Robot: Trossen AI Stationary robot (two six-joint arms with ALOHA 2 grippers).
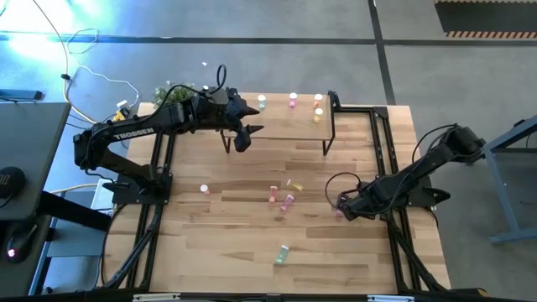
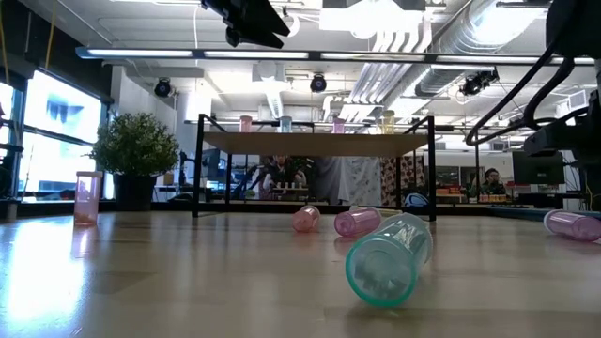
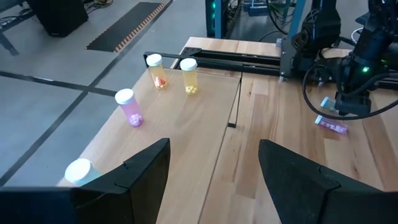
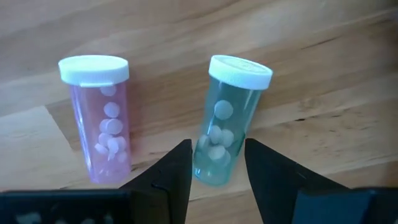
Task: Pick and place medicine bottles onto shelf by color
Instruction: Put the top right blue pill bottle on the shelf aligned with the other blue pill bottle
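Fingers of the right claw (image 4: 214, 171) stand a narrow gap apart, low over the desk (image 1: 243, 252) near its right edge, and the base of a mint-green bottle (image 4: 227, 121) lying on its side sits just at that gap; whether the fingers already press it cannot be told. Just beside that bottle, off the claw's one finger, lies a pink bottle (image 4: 102, 118) with a white cap, clear of the grip. The left claw (image 3: 214, 171) hangs well apart from the right one, above the shelf (image 1: 289, 126), its fingers spread wide and holding nothing. Ahead of it on the shelf top stand two yellow-orange bottles (image 3: 174, 73), a pink one (image 3: 129, 107) nearer, and a white-capped one (image 3: 79, 170) close by its finger. Between the two claws, on the desk, several more bottles (image 1: 285, 197) lie scattered, with another mint-green bottle (image 1: 282, 253) nearer the front edge.
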